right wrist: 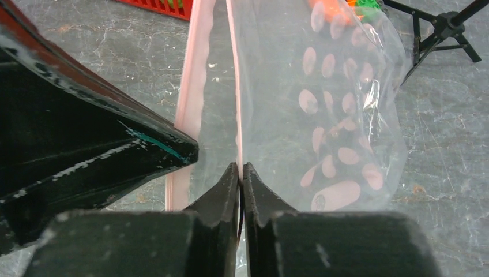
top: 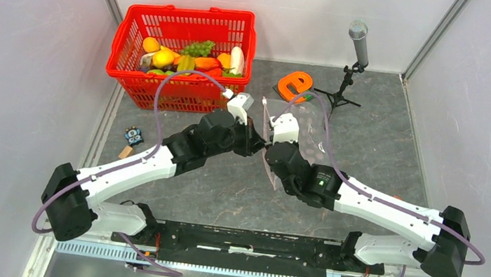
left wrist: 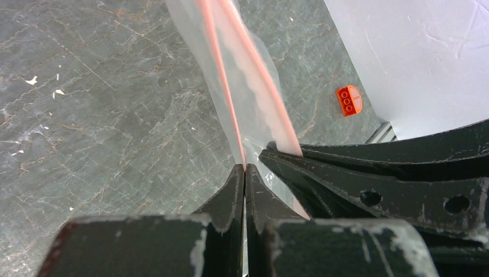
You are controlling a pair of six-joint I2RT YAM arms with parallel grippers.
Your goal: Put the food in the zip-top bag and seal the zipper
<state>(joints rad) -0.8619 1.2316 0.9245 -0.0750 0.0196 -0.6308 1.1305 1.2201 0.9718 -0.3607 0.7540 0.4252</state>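
The table [top: 383,141] is a grey, stone-patterned slab with pale veins, scuffs and a few white flecks. It is boxed in by plain white walls [top: 20,47] at the back and on both sides.

In the far left corner stands a red mesh basket [top: 191,13]. All the food [top: 182,56] lies inside it: yellow, orange, green and white pieces heaped together. To the right of the basket lies an orange e-shaped object [top: 295,85]. Just beyond that, a grey microphone [top: 359,39] rises on a small black tripod [top: 338,97]. A small orange brick [left wrist: 349,100] lies on the table close to the right wall.

The zip-top bag [top: 304,128] is near the middle of the table, in front of the e-shaped object. It is clear and crinkled, with pinkish oval prints, and no food is inside it. Its zipper [right wrist: 190,92] is split into two pale-pink strips that run apart from each other.

The left gripper [left wrist: 244,168] is clenched on one strip, with its fingertips pressed flat together over the plastic. The right gripper [right wrist: 241,167] is pinched tight on the other strip. The two claws sit just beside each other near the middle of the bag's mouth.
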